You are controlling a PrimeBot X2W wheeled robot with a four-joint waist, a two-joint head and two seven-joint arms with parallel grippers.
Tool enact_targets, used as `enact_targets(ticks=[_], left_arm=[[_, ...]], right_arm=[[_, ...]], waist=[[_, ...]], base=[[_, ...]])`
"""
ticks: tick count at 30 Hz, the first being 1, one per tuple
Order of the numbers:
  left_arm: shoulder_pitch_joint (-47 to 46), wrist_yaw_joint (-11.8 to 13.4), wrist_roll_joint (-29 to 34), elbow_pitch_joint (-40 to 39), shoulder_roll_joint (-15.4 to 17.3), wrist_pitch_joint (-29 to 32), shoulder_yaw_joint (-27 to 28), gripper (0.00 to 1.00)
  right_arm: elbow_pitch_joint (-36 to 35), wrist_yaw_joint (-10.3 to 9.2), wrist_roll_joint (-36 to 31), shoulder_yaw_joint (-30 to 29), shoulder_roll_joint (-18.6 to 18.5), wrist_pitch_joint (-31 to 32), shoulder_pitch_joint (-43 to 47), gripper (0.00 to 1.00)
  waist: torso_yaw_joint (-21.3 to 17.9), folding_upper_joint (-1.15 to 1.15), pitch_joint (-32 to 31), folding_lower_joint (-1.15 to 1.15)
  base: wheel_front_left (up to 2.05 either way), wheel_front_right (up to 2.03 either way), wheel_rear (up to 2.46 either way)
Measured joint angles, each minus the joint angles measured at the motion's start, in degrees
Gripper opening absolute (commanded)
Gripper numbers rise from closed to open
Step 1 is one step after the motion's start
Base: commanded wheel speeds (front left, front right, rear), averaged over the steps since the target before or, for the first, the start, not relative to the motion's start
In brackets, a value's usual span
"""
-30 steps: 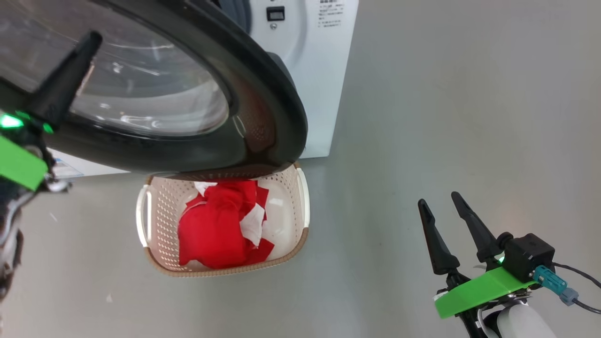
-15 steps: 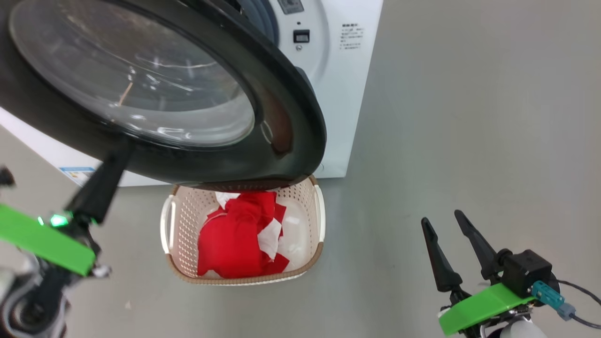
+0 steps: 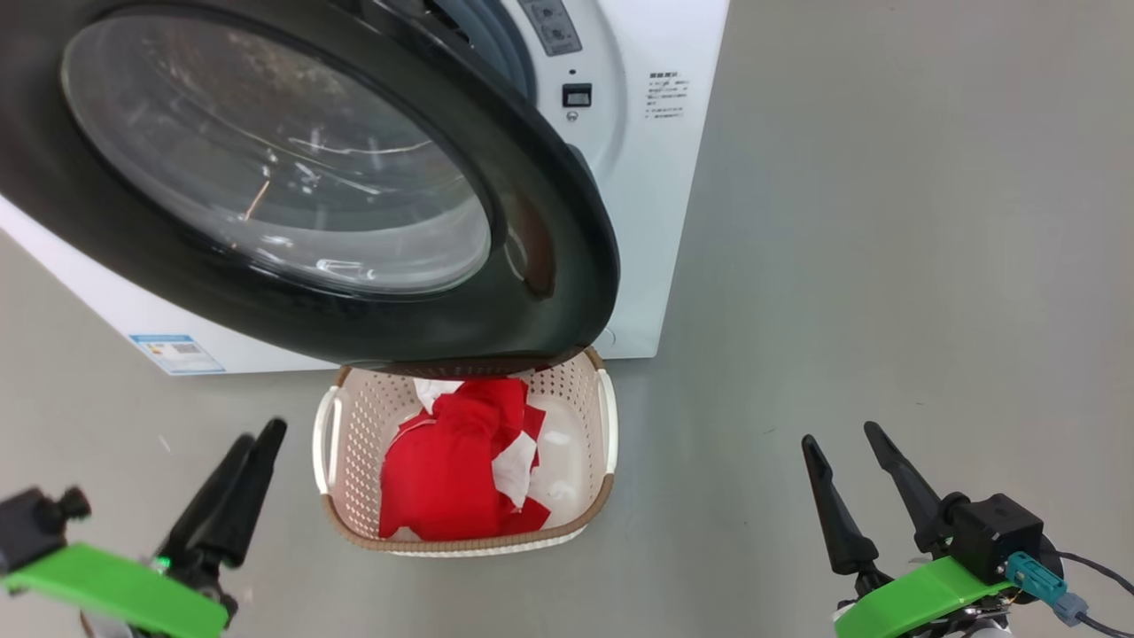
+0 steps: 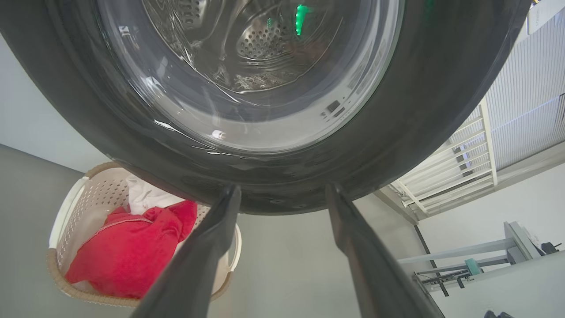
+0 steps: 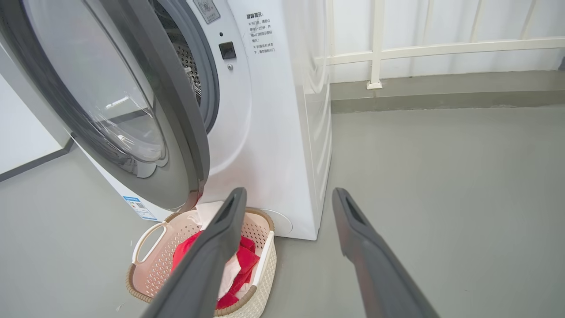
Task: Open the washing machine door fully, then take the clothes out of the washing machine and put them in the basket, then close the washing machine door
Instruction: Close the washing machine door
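Clothes (image 3: pixel 452 470) sit in the basket (image 3: pixel 478 542); washing machine door (image 3: pixel 549 266) not yet shut.
Left gripper (image 4: pixel 282 191) and right gripper (image 3: pixel 840 436) both spread wide, empty; the drum (image 4: pixel 265 39) seems bare, though glare muddies the glass.

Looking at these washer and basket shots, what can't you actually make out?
- The drum, left wrist view: seen through the washing machine door glass, warped by glare; leftover laundry can't be ruled out.
- The basket, head view: far end hidden under the door rim.
- The printed notice on the washing machine, head view: too small to read.
- Basket floor: covered by the clothes.
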Motion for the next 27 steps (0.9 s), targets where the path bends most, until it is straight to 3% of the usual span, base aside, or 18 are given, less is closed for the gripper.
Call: enact_targets(ticks=[7,12,27], left_arm=[[4.1,0.0,0.4,2.8,-0.4,-1.6,0.4,1.0],[7.2,0.0,3.3,5.1,-2.4,-1.9,3.6,1.0],[14.1,0.0,22.0,8.9,-10.5,-1.9,14.6,1.0]], right_arm=[[-0.1,0.0,0.0,-0.5,0.0,0.0,0.5,1.0],[-0.2,0.0,0.0,-0.8,0.1,0.0,0.7,1.0],[-0.2,0.0,-0.1,-1.3,0.2,0.0,2.7,1.0]], waist=[[-1.2,0.0,-0.1,0.0],[-2.5,0.0,-0.5,0.0],[-5.9,0.0,-2.4,0.0]], base=[[0.0,0.0,0.0],[0.0,0.0,0.0],[0.0,0.0,0.0]])
